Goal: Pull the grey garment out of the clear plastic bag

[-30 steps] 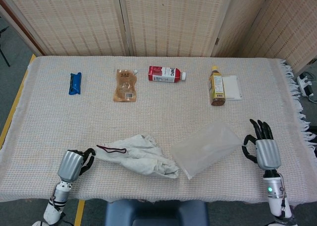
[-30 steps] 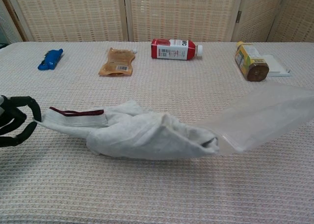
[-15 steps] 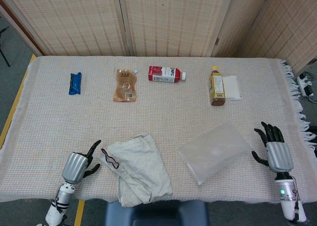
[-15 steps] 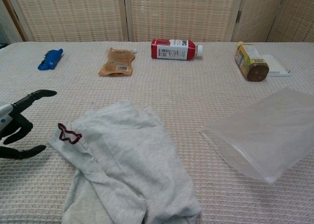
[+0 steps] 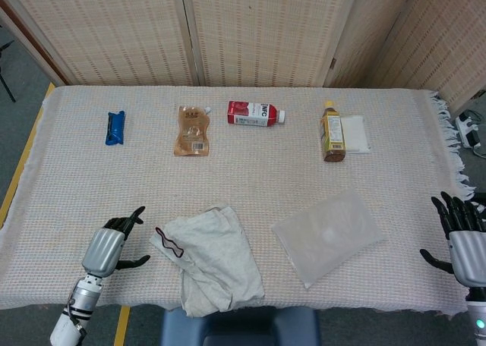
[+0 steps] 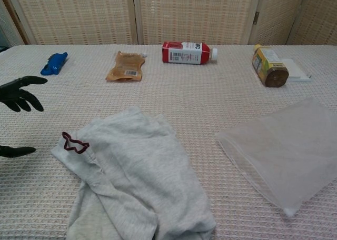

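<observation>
The grey garment (image 5: 211, 258) (image 6: 134, 179) lies crumpled near the table's front edge, fully outside the bag, its dark red trimmed collar at its left end. The clear plastic bag (image 5: 328, 236) (image 6: 287, 149) lies flat and empty to its right, a gap between them. My left hand (image 5: 108, 245) (image 6: 18, 92) hovers just left of the garment with fingers spread, holding nothing. My right hand (image 5: 460, 237) is over the table's right front corner, fingers apart and empty; the chest view does not show it.
Along the far side lie a blue wrapper (image 5: 115, 127), a brown pouch (image 5: 191, 131), a red bottle on its side (image 5: 254, 113), and an amber bottle (image 5: 331, 134) beside a white packet (image 5: 357, 133). The cloth's fringe hangs at the table's right edge (image 5: 454, 156).
The garment came out of the bag and dropped flat. Both hands let go and opened, the left staying beside the garment, the right drawing outward over the table's right corner. The bag settled flat.
</observation>
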`<state>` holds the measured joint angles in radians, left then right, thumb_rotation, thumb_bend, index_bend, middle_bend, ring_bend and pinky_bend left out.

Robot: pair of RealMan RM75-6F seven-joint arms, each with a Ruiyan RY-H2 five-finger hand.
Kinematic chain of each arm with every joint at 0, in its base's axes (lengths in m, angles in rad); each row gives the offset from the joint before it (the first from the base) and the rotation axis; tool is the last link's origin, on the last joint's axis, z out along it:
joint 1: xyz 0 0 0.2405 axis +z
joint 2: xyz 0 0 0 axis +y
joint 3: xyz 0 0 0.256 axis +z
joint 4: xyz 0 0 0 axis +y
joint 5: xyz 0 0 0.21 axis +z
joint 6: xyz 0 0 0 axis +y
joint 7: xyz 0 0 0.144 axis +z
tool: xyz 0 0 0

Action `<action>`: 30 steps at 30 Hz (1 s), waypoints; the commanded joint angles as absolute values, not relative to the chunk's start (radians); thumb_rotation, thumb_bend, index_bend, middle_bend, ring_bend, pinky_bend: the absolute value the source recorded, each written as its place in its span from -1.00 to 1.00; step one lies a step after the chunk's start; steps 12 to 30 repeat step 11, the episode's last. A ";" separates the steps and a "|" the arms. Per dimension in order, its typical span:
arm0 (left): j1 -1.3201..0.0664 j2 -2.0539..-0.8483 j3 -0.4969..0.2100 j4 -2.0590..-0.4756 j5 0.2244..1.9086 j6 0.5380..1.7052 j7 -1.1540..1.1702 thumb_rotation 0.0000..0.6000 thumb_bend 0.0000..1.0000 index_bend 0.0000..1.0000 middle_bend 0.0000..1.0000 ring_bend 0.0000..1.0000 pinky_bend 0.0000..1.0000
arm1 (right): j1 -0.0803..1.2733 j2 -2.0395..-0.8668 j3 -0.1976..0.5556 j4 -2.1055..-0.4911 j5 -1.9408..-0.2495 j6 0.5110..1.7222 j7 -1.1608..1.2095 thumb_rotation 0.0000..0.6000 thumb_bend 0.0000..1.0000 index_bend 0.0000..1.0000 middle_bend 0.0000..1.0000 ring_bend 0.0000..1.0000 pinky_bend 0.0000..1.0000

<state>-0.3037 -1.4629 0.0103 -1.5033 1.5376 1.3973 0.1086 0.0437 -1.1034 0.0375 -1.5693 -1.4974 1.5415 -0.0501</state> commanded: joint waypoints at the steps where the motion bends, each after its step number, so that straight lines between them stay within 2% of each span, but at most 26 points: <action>1: -0.272 -1.282 0.039 -1.687 1.495 1.368 0.182 0.67 -0.71 -0.98 -0.46 -0.54 -0.45 | 0.001 -1.069 0.008 -1.647 -1.572 1.613 -0.138 1.00 -0.83 -1.00 -1.00 -1.00 -1.00; 5: -0.172 -1.217 0.071 -1.701 1.555 1.534 0.147 0.67 -0.66 -0.85 -0.50 -0.62 -0.50 | -0.036 -1.064 -0.017 -1.680 -1.622 1.665 -0.221 1.00 -0.83 -1.00 -1.00 -1.00 -1.00; 8: -0.066 -1.211 0.094 -1.608 1.624 1.718 0.121 0.67 -0.63 -0.74 -0.51 -0.65 -0.53 | -0.057 -1.076 -0.028 -1.658 -1.633 1.685 -0.225 1.00 -0.83 -1.00 -1.00 -1.00 -1.00; 10: -0.025 -1.207 0.101 -1.570 1.631 1.771 0.114 0.64 -0.62 -0.68 -0.52 -0.66 -0.56 | -0.056 -1.077 -0.030 -1.640 -1.632 1.673 -0.217 1.00 -0.83 -1.00 -1.00 -1.00 -1.00; 30: -0.021 -1.186 0.114 -1.575 1.642 1.762 0.127 0.60 -0.62 -0.64 -0.52 -0.66 -0.58 | -0.053 -1.074 -0.027 -1.630 -1.628 1.665 -0.205 1.00 -0.83 -1.00 -1.00 -1.00 -1.00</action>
